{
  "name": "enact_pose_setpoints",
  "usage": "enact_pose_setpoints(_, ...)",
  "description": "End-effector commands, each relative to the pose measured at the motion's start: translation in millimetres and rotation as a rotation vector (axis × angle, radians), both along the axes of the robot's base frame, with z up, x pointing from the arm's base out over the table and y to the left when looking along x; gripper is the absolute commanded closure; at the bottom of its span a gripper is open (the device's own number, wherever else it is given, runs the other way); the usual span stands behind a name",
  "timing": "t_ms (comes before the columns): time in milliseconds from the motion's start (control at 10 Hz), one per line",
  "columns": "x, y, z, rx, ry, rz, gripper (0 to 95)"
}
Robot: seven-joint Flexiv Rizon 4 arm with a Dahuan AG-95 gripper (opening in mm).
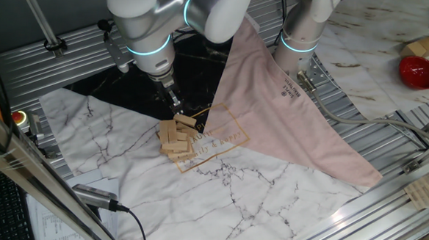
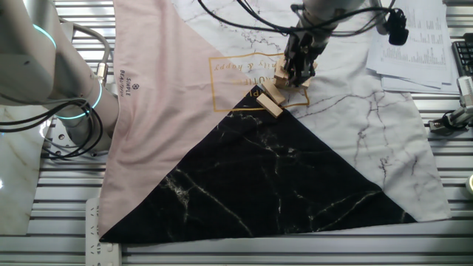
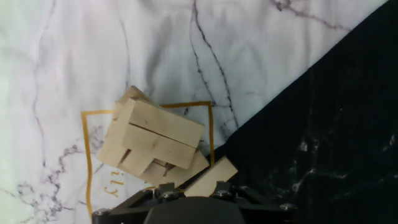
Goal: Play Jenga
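The Jenga (image 1: 177, 140) is a small leaning tower of tan bars on the white marble part of the cloth. It also shows in the other fixed view (image 2: 297, 74) and the hand view (image 3: 152, 143). A loose bar (image 2: 270, 106) lies beside it at the edge of the black part, and it shows in the hand view (image 3: 211, 177). My gripper (image 1: 176, 103) hangs just above and behind the tower. In the hand view only its dark base shows, covering the near end of the loose bar. The fingertips are not clearly seen.
The cloth also has a pink part (image 1: 274, 101) and a black marble part. A red bowl (image 1: 419, 72) and chunky wooden pieces (image 1: 426, 47) sit at the far right. A second arm's base (image 1: 301, 36) stands behind. A cable (image 1: 100, 198) lies at the front left.
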State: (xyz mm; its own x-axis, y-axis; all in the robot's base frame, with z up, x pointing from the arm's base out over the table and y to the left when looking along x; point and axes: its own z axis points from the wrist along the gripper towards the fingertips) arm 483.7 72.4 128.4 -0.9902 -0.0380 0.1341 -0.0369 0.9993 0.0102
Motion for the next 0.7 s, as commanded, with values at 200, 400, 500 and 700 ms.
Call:
enact_pose_setpoints(200,2.6,4.6,-0.6,-0.002,-0.001,-0.011,95.0)
enact_pose_setpoints(400,2.5,4.7,-0.5,-0.002,0.0,-0.012,95.0)
enact_pose_setpoints(500,2.5,4.7,-0.5,-0.001,0.0,-0.005,95.0)
enact_pose_setpoints(700,2.5,4.7,-0.5,-0.001,0.0,-0.005,95.0)
